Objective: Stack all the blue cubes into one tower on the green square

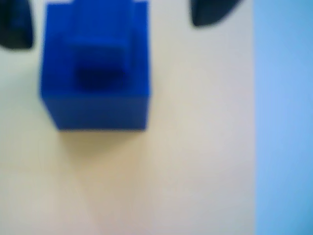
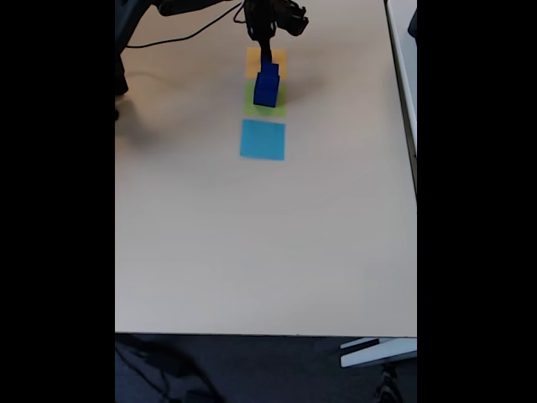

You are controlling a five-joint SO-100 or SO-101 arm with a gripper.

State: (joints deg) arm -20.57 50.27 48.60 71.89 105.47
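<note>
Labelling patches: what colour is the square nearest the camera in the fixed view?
Light blue, clearest in the fixed view.

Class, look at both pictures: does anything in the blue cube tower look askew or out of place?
Nothing stands out. The blue cubes stand in one upright stack on the green square, with the gripper above. The wrist view is too blurred to judge fine alignment.

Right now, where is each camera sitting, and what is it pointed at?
Wrist view: rides on the arm and looks straight down at the blue cubes; dark fingertips show at the top.
Fixed view: high above the table, looking down at the arm and gripper.
Shared: the cubes and the light-blue square.
</note>
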